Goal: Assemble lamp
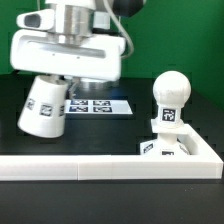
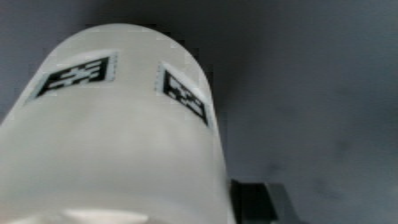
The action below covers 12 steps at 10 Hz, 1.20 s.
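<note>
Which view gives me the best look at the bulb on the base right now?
The exterior view: the bulb stands upright on the base, in full sight by the border rail. The wrist view shows none of it; the shade fills the left half of that picture.

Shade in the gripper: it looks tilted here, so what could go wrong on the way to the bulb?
1. The shade hangs tilted under the gripper; lowered like that, its rim may catch the bulb rather than slide over it.
2. The bulb stands on the base close to the border rail; a knock could topple it.
</note>
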Each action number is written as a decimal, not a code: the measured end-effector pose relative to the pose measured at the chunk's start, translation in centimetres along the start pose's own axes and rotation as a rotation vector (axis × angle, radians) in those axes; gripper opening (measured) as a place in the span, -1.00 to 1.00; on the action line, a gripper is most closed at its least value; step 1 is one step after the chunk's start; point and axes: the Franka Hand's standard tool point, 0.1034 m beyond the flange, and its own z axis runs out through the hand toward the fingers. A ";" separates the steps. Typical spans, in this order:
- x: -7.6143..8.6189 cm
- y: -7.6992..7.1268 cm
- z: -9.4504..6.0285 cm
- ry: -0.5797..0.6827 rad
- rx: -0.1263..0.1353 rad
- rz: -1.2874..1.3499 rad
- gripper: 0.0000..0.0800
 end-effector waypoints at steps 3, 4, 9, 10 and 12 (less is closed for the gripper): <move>3.2 -3.9 -4.6 -0.016 0.047 0.054 -0.89; 4.1 -4.8 -6.0 -0.019 0.059 0.062 -0.89; 6.7 -6.1 -9.3 0.008 0.081 0.079 -0.89; 6.6 -6.1 -9.3 0.008 0.081 0.079 -0.89; 6.1 -6.6 -9.7 0.005 0.103 0.096 -0.89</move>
